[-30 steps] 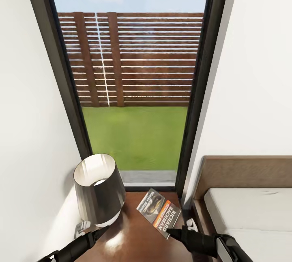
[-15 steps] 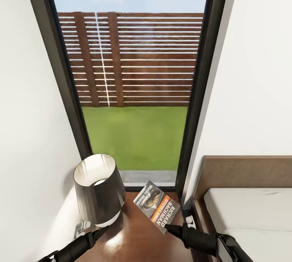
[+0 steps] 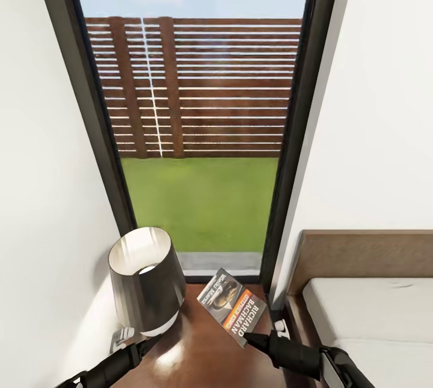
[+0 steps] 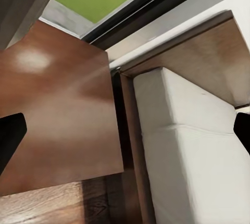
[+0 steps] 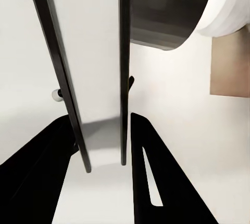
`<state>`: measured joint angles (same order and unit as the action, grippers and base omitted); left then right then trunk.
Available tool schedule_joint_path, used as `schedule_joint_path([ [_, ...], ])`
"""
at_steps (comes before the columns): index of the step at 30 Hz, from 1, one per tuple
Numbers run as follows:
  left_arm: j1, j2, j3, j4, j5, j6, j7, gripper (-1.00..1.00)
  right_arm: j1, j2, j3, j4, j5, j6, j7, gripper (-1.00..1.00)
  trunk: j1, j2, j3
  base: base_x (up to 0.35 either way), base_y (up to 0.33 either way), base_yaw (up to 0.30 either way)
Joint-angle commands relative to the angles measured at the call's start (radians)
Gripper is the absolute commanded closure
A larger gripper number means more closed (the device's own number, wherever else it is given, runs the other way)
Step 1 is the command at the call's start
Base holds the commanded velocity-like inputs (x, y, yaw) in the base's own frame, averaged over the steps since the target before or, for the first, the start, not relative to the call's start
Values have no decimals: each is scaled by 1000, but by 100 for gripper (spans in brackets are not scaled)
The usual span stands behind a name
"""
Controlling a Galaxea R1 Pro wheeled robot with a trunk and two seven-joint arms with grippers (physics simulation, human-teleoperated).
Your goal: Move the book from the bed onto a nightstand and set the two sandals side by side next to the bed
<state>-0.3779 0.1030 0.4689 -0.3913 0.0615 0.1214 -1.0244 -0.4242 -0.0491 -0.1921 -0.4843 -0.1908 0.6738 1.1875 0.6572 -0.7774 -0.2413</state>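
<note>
The book (image 3: pixel 233 307), with its dark cover, orange band and "RICHARD" lettering, is held tilted just over the glossy brown nightstand (image 3: pixel 198 352). My right gripper (image 3: pixel 255 340) is shut on its near corner. In the right wrist view the book (image 5: pixel 99 78) is edge-on between the black fingers (image 5: pixel 156 172) of that gripper (image 5: pixel 101 130). The bed (image 3: pixel 373 316), a white mattress with a wooden headboard, lies right of the nightstand. My left gripper (image 4: pixel 126 133) is open at the nightstand's left end. The sandals are out of view.
A dark-shaded lamp (image 3: pixel 146 280) stands on the nightstand's left half, close to the book, and shows as the lamp (image 5: pixel 166 10) in the right wrist view. A tall dark-framed window (image 3: pixel 198 135) rises behind, with white walls on both sides. My left arm (image 3: pixel 111 370) is low beside the lamp.
My right gripper has carried the book a little to the left and farther over the nightstand, toward the window. The left arm and the lamp have stayed put.
</note>
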Motion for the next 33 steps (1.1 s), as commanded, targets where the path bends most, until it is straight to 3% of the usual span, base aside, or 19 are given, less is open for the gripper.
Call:
schedule_joint_path([
  [1,-1,0,4,0,3,11,-5,-100,-1,0,-1,0,-4,7,1,100,4,-8,-5,0,0,0],
  [33,0,0,4,0,3,11,-5,-100,-1,0,-3,2,-2,6,-1,100,127,-232,-105,0,0,0],
])
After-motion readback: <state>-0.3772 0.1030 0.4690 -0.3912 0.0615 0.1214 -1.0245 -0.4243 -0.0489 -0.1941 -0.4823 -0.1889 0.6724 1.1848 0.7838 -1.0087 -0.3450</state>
